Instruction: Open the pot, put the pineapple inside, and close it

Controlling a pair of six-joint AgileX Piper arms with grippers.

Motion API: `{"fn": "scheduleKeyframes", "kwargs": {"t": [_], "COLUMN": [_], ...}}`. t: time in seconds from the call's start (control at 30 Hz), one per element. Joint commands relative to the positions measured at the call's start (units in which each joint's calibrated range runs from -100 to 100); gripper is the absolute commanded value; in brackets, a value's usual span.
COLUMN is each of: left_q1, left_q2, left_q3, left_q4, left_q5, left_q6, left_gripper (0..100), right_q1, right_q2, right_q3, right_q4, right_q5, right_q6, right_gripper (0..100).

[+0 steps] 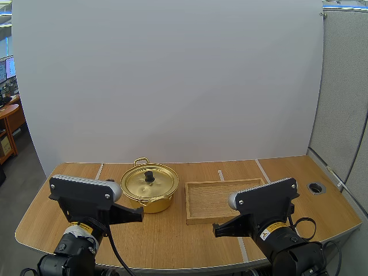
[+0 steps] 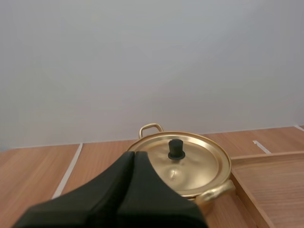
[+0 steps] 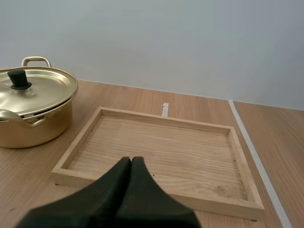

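A gold pot (image 1: 149, 188) sits on the table (image 1: 172, 230) with its lid (image 1: 149, 181) on, just left of an empty wooden tray (image 1: 221, 200); no pineapple is to be seen, so it may be shut inside the pot with the job done, or simply not here. Both arms hang back near the table's front edge, the left gripper (image 2: 134, 159) and the right gripper (image 3: 131, 164) each pressed together on nothing. Nothing blocks the lid's black knob (image 2: 176, 148).

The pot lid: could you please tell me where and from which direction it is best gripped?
Probably by the small black knob standing upright at the centre of the lid, coming straight down from above. The lid's dome is smooth and wide; the knob is narrow enough to pinch.
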Motion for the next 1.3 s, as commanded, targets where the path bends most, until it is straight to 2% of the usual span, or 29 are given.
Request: {"fn": "scheduleKeyframes", "kwargs": {"t": [0.0,0.07,0.3,0.5,1.27], "left_q1": [0.41,0.86,0.94,1.83,1.83], "left_q2": [-0.8,-0.8,-0.8,-0.8,-0.8], "left_q3": [0.1,0.1,0.1,0.1,0.1], "left_q4": [0.5,0.6,0.6,0.6,0.6], "left_q5": [5.6,9.5,10.6,11.9,11.3], "left_q6": [-0.2,-0.2,-0.3,-2.6,-2.4], "left_gripper": [0,0,0,0,0], "right_q1": [-0.2,-0.2,-0.2,-0.2,-0.2], "right_q2": [-0.3,-0.3,-0.3,-0.3,-0.3], "right_q3": [0.1,0.1,0.1,0.1,0.1], "right_q4": [0.5,0.5,0.9,0.9,0.9], "right_q5": [0.9,1.0,1.4,1.5,1.5], "right_q6": [-0.1,-0.1,0.0,0.0,0.0], "right_gripper": [0,0,0,0,0]}}
